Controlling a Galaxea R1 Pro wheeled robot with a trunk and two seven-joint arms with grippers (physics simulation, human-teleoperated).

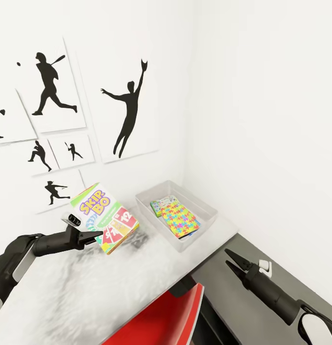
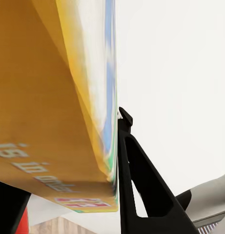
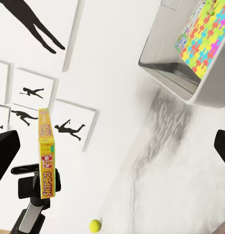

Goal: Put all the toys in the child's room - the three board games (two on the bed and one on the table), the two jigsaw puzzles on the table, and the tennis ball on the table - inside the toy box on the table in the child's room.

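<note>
Your left gripper (image 1: 91, 236) has its fingers clamped on the lower edge of the SKIP-BO board game (image 1: 105, 218), holding it tilted in the air above the table (image 1: 65, 297), to the left of the toy box (image 1: 204, 203). A jigsaw puzzle (image 1: 179, 219) already lies in that box at the table's far right corner, and the tennis ball (image 3: 94, 224) rests on the tabletop. Off the table's right edge, to the right of the red chair (image 1: 161, 321), your right gripper (image 1: 234, 263) hovers with its fingers slightly apart, holding nothing.

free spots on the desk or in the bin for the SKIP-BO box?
Bare desk between the left end effector and the red chair. In the toy box, the strip along its wall-side rim is free; jigsaw puzzles crowd its middle.
</note>
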